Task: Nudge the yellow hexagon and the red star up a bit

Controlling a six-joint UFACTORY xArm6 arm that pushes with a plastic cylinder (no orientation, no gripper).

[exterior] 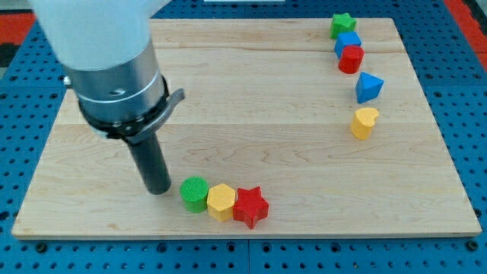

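The yellow hexagon and the red star lie side by side near the view's bottom edge of the wooden board, touching each other. A green round block touches the hexagon on its left. My tip stands on the board just left of the green round block, a small gap apart from it.
At the view's upper right lie a green star, a blue block, a red block, a blue angular block and a yellow block. The arm's wide grey body covers the upper left.
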